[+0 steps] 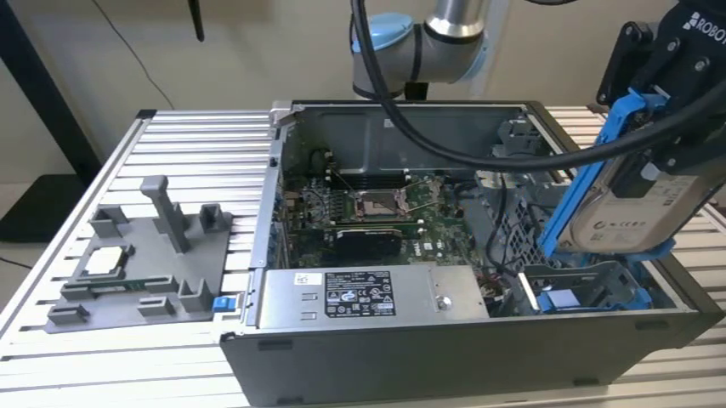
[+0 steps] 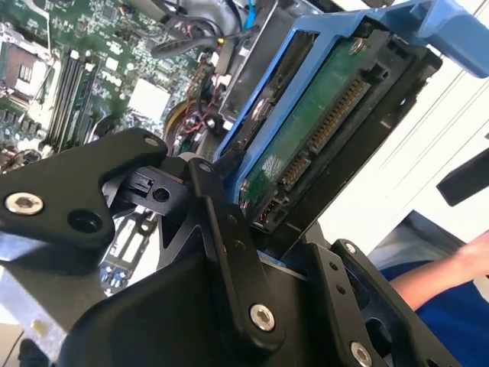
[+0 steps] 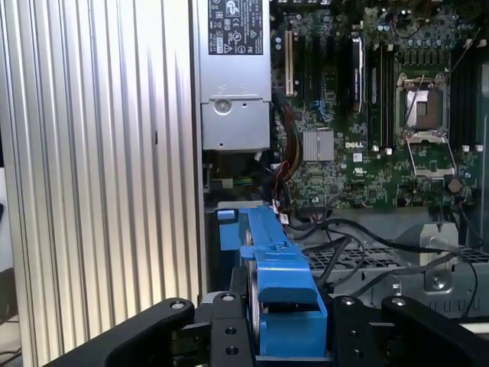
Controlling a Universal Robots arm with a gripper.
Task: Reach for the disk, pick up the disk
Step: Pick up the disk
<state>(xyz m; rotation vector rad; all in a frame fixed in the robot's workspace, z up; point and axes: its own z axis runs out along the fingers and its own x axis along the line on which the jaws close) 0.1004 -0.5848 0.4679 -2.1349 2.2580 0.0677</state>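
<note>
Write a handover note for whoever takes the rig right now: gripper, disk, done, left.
Gripper: shut on the disk, clamping it by its blue bracket.
Disk: lifted, tilted on edge above the open computer case, over the blue drive bay at the exterior view's right. Its white label faces the exterior camera; the second wrist view shows its green circuit board side.
Done: reach and grasp; the disk is up out of the bay.
Left: the pick-up looks essentially complete.
Note: a person's bare forearm, with blue clothing beside it, is near the rig in the second wrist view.
</note>
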